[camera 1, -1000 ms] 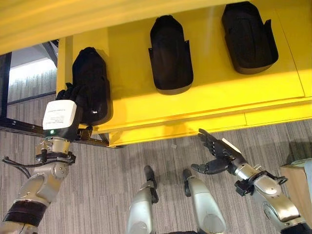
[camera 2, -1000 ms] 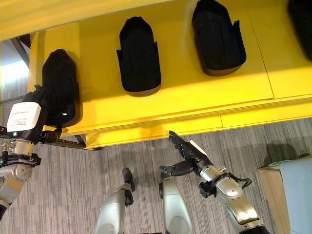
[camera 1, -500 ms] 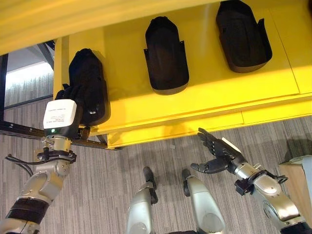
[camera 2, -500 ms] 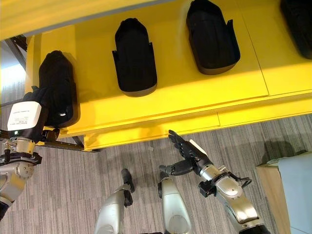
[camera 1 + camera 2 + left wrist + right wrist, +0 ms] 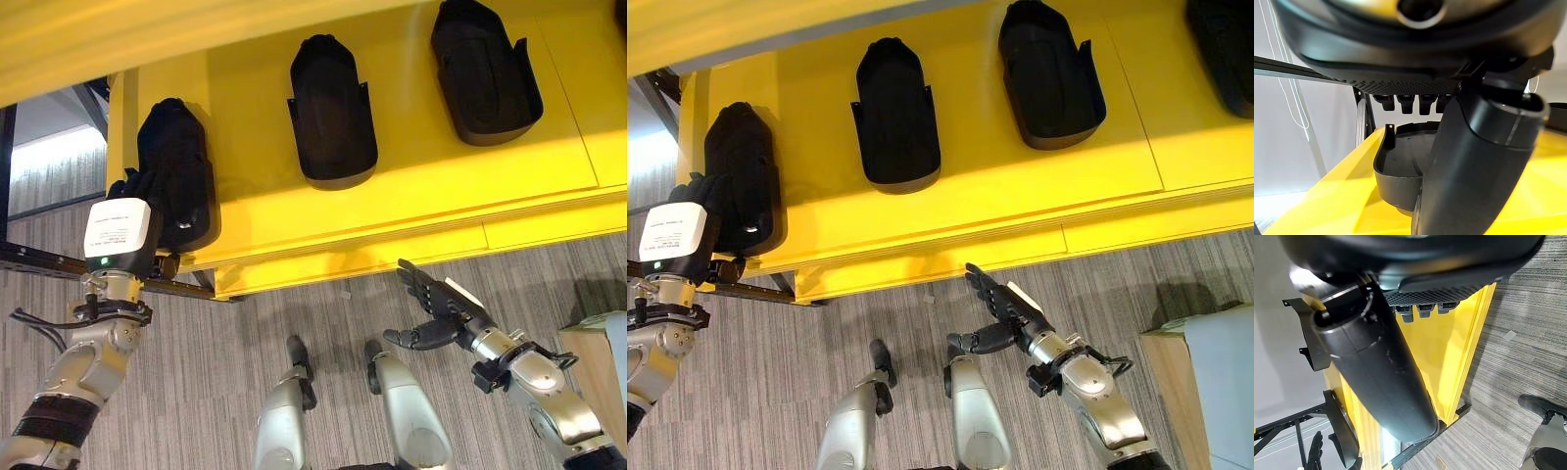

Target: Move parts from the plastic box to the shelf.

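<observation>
The left hand [image 5: 132,211] is at the left end of the yellow shelf [image 5: 411,211], against the near end of a black part [image 5: 176,166] lying there. In its wrist view the fingers [image 5: 1410,104] reach over the part's rim and the thumb stands in front of it; the hand is open, not gripping the part, and contact is hard to confirm. Three more black parts [image 5: 333,113] [image 5: 483,73] lie further right on the shelf, well apart. The right hand [image 5: 431,308] hangs below the shelf edge over the carpet [image 5: 196,372], fingers straight and spread, holding nothing.
</observation>
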Tool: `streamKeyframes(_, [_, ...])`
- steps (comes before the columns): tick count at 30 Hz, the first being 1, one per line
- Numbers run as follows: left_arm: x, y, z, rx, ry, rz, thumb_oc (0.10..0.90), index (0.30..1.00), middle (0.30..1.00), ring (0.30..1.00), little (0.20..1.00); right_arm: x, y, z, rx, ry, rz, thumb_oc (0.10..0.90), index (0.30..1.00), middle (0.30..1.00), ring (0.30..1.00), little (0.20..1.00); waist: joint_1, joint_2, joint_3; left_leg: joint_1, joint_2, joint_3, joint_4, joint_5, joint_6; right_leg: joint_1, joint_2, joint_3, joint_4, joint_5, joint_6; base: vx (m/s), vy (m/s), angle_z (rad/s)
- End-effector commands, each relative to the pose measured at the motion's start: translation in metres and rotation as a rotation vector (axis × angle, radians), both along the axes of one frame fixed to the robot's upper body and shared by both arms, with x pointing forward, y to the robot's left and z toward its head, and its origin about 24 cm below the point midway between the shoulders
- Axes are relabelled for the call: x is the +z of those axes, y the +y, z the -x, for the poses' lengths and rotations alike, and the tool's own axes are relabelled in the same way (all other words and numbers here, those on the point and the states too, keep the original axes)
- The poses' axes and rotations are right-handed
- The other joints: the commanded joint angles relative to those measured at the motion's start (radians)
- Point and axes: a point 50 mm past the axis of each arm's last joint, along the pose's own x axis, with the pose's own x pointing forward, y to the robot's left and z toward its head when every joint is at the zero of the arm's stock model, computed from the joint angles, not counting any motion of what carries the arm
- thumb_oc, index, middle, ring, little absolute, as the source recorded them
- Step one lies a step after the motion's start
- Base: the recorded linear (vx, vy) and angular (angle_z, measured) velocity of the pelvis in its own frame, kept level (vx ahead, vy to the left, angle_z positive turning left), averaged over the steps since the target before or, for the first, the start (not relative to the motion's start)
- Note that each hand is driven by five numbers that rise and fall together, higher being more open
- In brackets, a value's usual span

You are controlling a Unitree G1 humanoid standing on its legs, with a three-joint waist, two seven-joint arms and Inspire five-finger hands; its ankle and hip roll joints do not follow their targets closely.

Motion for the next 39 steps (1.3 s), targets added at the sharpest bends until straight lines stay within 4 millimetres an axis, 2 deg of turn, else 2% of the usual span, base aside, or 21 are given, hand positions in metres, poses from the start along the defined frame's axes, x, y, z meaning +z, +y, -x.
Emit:
streamKeyframes(1, [0.042,0.008,-0.013,0.05,-0.175,-0.032,0.9,1.0,1.0,1.0,1.0,0.039,0.015,-0.007,0.095,-0.185,-0.07,0.9,1.0,1.0,1.0,1.0,-0.033,-0.041,-0.069,0.027,0.003,-0.025,0.076,-0.102,0.022,0.031,-0.073,-0.066,-0.015,0.009,0.03,0.0,0.0,0.0])
streamKeyframes(19, [0.057,0.005,-0.021,0.051,-0.25,-0.021,0.9,1.0,1.0,1.0,1.0,0.037,0.016,-0.006,0.112,-0.162,-0.069,0.9,1.0,1.0,1.0,1.0,-0.046,-0.049,-0.076,0.03,0.009,-0.02,0.086,-0.104,0.021,0.036,-0.075,-0.061,-0.012,0.009,0.03,0.0,0.0,0.0])
streamKeyframes(39, [0.061,0.007,-0.028,0.099,-0.243,-0.015,0.9,1.0,1.0,1.0,1.0,0.037,0.017,-0.005,0.121,-0.15,-0.069,0.9,1.0,1.0,1.0,1.0,-0.06,-0.06,-0.07,0.031,0.011,-0.018,0.106,-0.115,0.021,0.032,-0.079,-0.059,0.012,-0.002,0.029,0.0,0.001,0.0])
